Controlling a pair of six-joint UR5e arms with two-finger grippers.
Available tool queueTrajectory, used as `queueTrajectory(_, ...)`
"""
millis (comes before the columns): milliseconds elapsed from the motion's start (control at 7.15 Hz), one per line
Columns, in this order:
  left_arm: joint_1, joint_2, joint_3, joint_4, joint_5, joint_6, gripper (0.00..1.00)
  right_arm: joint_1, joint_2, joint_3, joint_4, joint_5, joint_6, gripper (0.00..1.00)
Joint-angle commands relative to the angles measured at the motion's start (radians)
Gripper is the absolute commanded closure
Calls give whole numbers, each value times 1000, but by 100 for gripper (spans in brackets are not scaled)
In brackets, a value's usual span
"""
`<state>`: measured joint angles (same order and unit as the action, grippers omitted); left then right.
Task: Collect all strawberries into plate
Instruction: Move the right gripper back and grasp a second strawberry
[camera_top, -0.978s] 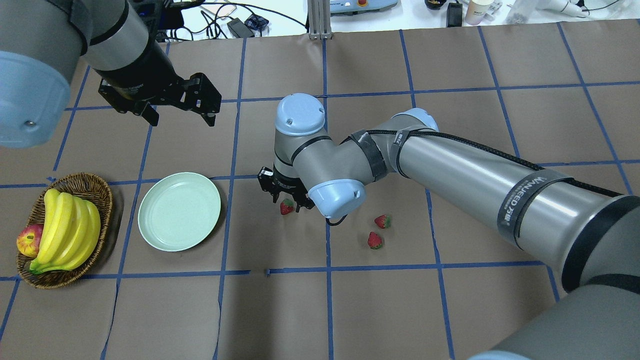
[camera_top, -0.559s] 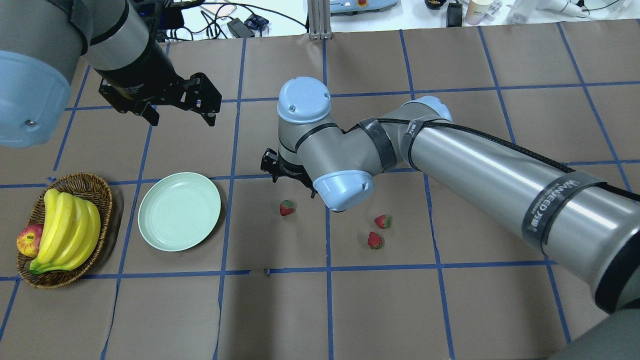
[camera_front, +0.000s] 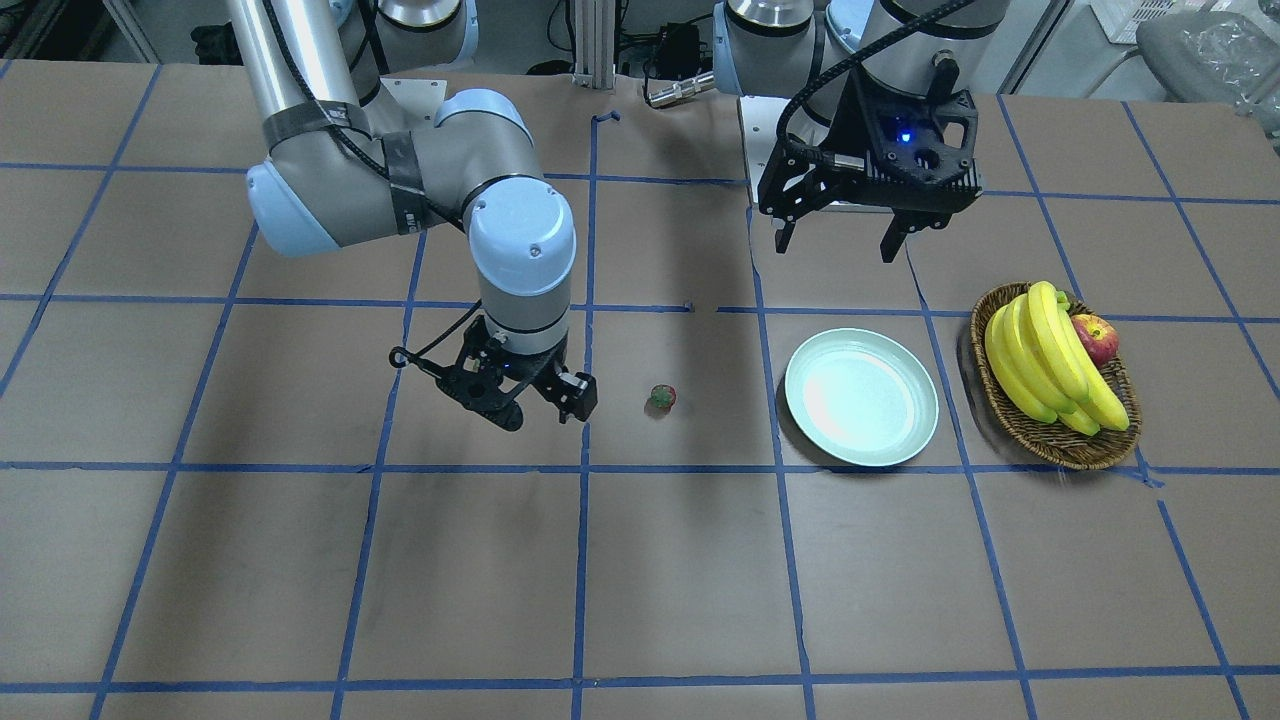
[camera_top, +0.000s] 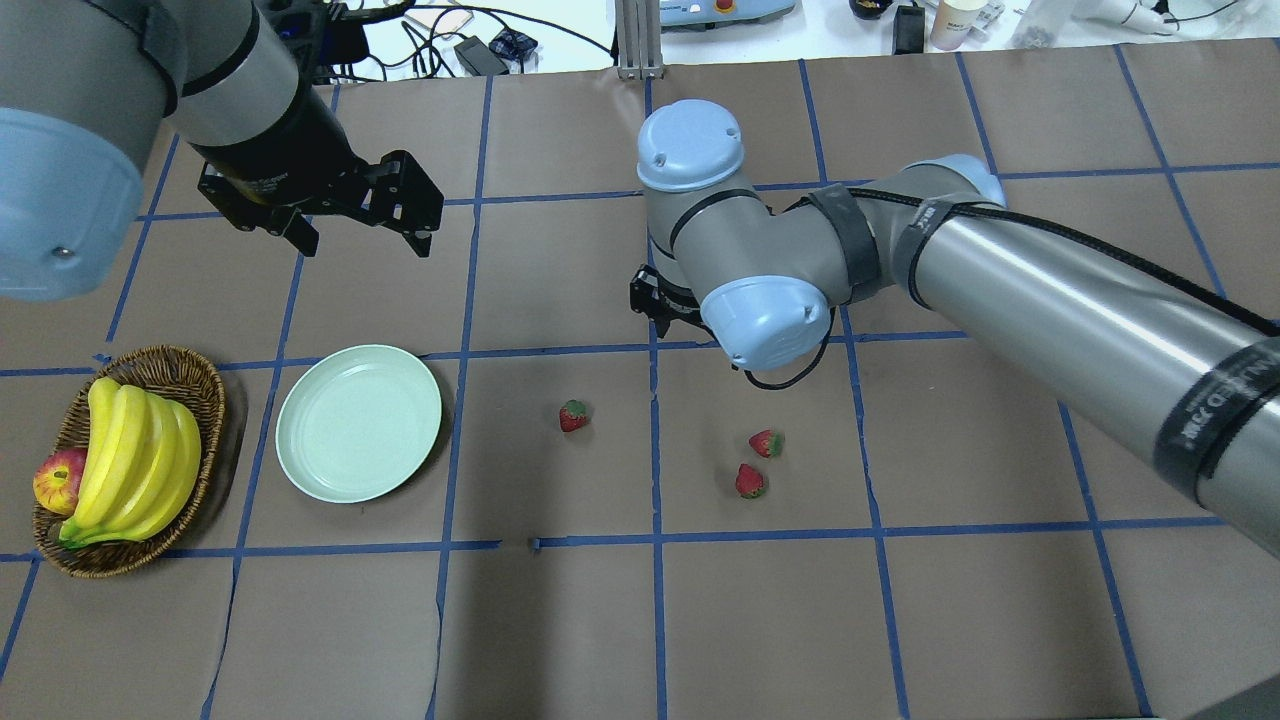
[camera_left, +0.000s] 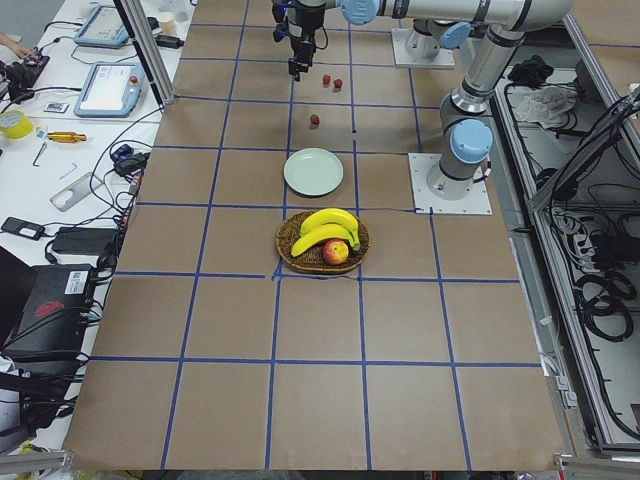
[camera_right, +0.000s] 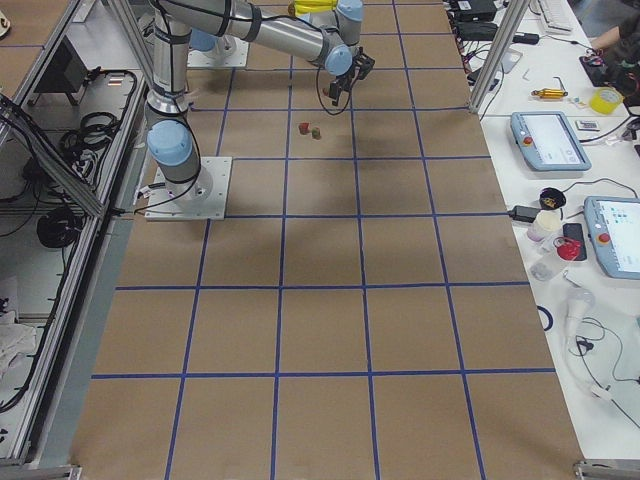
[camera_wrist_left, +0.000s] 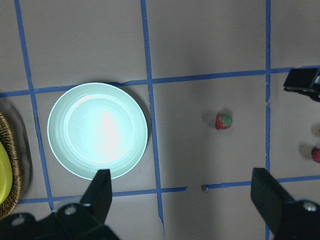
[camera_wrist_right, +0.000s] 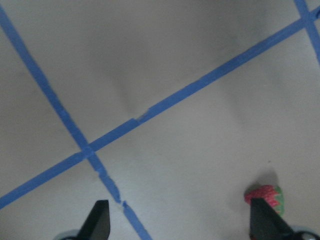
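The pale green plate (camera_top: 358, 422) lies empty at the table's left. Three strawberries lie on the brown paper: one (camera_top: 573, 415) right of the plate, two more (camera_top: 765, 443) (camera_top: 750, 481) close together farther right. My right gripper (camera_front: 545, 408) is open and empty, held above the table behind the strawberries; in the overhead view it (camera_top: 665, 305) is mostly hidden under its wrist. Its wrist view shows one strawberry (camera_wrist_right: 265, 196) by the right fingertip. My left gripper (camera_top: 355, 225) is open and empty, high behind the plate (camera_wrist_left: 97, 130); its wrist view shows the near strawberry (camera_wrist_left: 223, 121).
An oval wicker basket (camera_top: 200, 375) with bananas (camera_top: 135, 455) and a red apple (camera_top: 58, 480) stands left of the plate. The right arm's big grey forearm (camera_top: 1050, 300) stretches over the table's right half. Cables and devices lie past the far edge.
My right gripper has risen from around the strawberry nearest the plate and moved right and farther back, empty. That strawberry stays on the table. The left arm has not moved.
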<state>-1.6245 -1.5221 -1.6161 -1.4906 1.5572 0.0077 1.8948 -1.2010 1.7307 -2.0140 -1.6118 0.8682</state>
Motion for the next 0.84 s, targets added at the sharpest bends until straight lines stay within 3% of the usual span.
queueTrajectory(0,0,3,-4,0,3,0,0,-55,-9,105,28,-49,-17,4)
queueTrajectory(280,0,5,-4,0,4,0,0,-57,-9,171,-18,-79,-69,7)
queueTrajectory(699,0,5,-4,0,6,0,0,-57,-6,185,-19,-63,-70,7)
